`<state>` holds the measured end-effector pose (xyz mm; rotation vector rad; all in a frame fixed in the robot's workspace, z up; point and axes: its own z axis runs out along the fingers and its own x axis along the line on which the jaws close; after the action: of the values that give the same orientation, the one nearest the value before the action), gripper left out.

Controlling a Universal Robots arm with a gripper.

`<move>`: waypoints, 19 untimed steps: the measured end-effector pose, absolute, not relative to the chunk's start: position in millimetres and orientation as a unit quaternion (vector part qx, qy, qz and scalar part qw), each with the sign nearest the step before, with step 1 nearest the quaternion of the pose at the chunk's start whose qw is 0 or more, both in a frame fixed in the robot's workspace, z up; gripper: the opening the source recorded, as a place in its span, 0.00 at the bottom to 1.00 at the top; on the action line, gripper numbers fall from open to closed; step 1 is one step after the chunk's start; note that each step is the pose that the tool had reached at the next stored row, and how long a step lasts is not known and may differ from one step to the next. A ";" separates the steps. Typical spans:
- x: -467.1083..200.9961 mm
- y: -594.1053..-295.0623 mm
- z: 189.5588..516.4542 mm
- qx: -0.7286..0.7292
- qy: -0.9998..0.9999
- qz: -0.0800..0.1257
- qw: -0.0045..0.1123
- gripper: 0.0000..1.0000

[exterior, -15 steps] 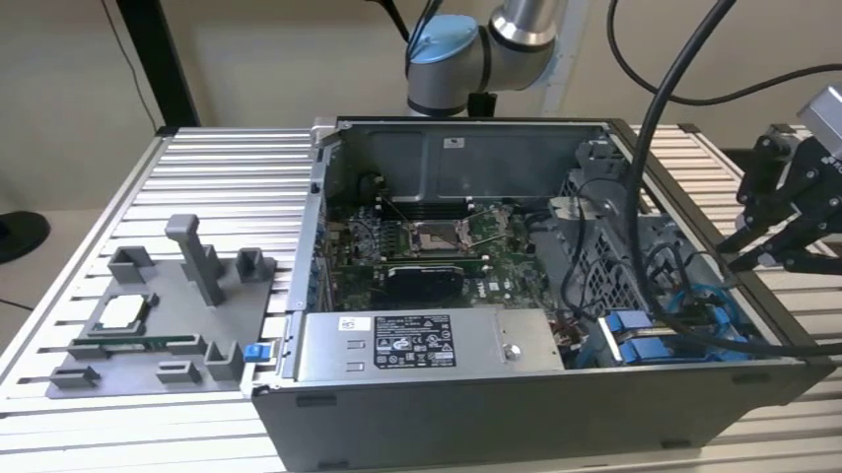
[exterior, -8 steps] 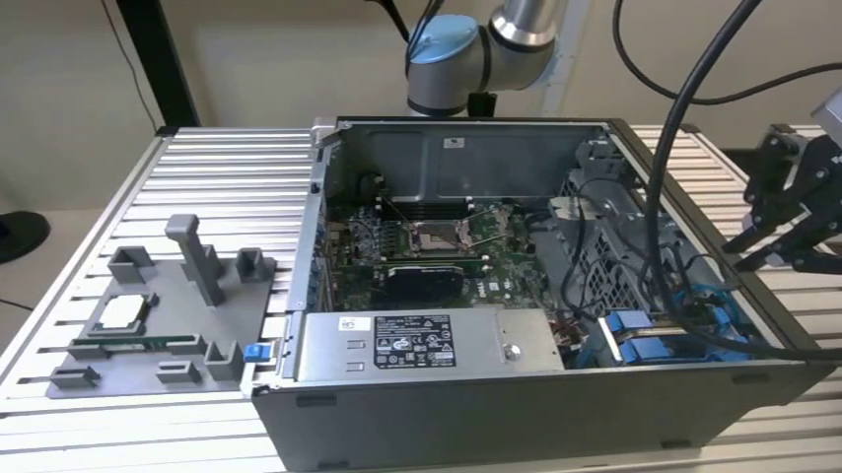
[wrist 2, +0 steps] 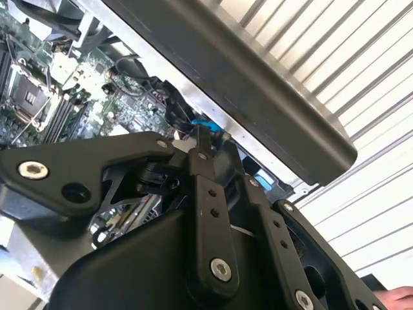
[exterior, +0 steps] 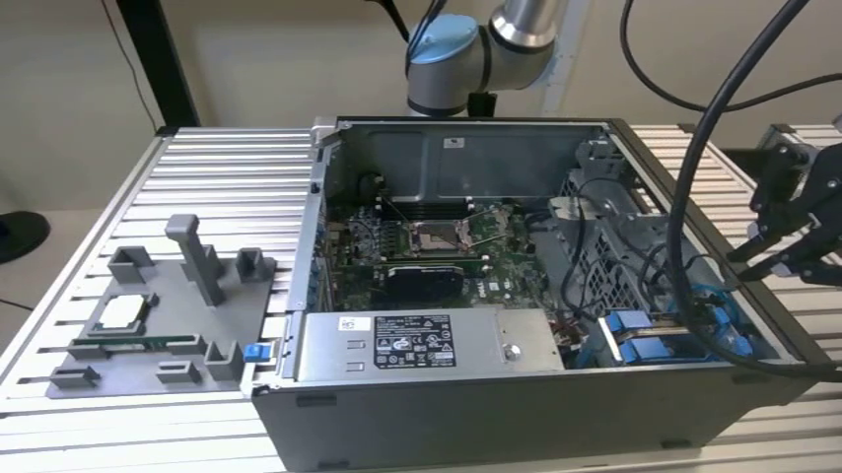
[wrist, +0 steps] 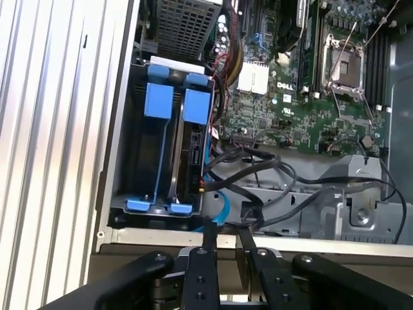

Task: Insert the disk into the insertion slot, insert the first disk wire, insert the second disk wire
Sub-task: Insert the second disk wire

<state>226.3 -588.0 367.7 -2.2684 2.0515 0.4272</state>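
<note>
A slatted table point(exterior: 224, 168) bore the open computer case point(exterior: 526, 404). We saw the disk point(wrist: 193, 152) in the insertion slot point(wrist: 122, 155), the gripper point(wrist: 226, 231) near it, slightly parted, empty.

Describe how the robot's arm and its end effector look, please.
The arm has a silver tube and a light blue joint cap; thick black cables hang near it. The end effector is black, made of flat links with silver screws.
</note>
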 end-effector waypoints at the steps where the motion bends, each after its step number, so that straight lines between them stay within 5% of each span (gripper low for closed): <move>1: 227.2 -589.1 366.9 -0.734 0.664 0.140 0.025 1.00; 19: 237.2 -591.5 356.7 -0.738 0.658 0.148 0.017 1.00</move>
<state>237.2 -591.5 356.7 -2.2952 2.0451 0.4611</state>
